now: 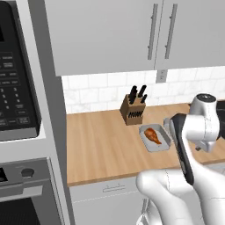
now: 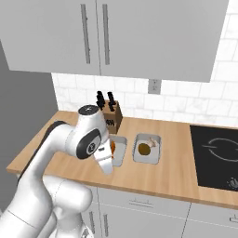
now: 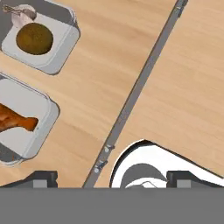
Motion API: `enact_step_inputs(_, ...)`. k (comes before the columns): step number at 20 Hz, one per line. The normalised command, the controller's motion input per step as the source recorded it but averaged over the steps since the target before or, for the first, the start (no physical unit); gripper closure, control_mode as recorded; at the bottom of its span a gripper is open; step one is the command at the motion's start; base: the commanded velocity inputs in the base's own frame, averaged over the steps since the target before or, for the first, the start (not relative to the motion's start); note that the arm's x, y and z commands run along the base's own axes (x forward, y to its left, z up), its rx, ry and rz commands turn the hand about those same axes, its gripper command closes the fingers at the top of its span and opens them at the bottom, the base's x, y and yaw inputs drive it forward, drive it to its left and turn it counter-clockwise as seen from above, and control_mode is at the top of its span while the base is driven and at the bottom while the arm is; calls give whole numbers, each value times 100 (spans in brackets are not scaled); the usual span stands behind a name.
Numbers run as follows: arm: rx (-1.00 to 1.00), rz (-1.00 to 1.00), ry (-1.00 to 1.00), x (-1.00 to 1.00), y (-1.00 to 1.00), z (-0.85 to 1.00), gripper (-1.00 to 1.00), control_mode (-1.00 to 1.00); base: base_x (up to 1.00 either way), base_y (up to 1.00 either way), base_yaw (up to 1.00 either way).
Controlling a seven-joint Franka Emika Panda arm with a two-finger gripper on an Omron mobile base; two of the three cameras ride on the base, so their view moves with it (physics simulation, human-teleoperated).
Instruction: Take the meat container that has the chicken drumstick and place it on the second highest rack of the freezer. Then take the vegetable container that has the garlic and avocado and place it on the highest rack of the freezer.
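Warm wood, pale greys — kitchen counter colours

Honey-tan grained counter point(image 1: 101, 140); light grey meat container point(image 1: 154, 139) with glossy orange-brown chicken drumstick point(image 1: 152, 135); grey vegetable container point(image 2: 147, 149) — olive-brown avocado point(image 2: 144, 149), whitish garlic point(image 2: 152, 141); tan knife block point(image 1: 133, 110), black handles; white marbled tiles point(image 1: 96, 92).

White robot arm with dark joints

The glossy white, rounded-shell arm point(image 1: 193, 184) is built of thick tubular links that swell into bulbous housings. A black band point(image 1: 182, 149) runs along 1 link, and a dark grey ring with a small pale mark circles 1 round joint point(image 2: 89, 144). A flat dark disc caps the topmost joint point(image 2: 88, 110). The 2 small fingertips point(image 3: 41, 178) are dark grey and blocky.
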Motion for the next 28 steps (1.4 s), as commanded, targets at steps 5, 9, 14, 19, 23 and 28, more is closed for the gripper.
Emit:
enact_step_inputs(5,11,-33,1,11,-100,-28,-100,-100,0,0,0)
enact_step_inputs(9,11,-21,3,9,-96,-16,-100,-100,0,0,0)
enact_step_inputs(14,5,-12,0,5,-63,-6,-100,-100,0,0,0)
enact_step_inputs(19,12,-4,0,43,-17,0,-100,-100,0,0,0)
enact_step_inputs(23,12,0,0,72,0,1,-100,-100,0,0,0)
enact_step_inputs(28,5,0,1,82,0,-2,-100,-100,0,0,0)
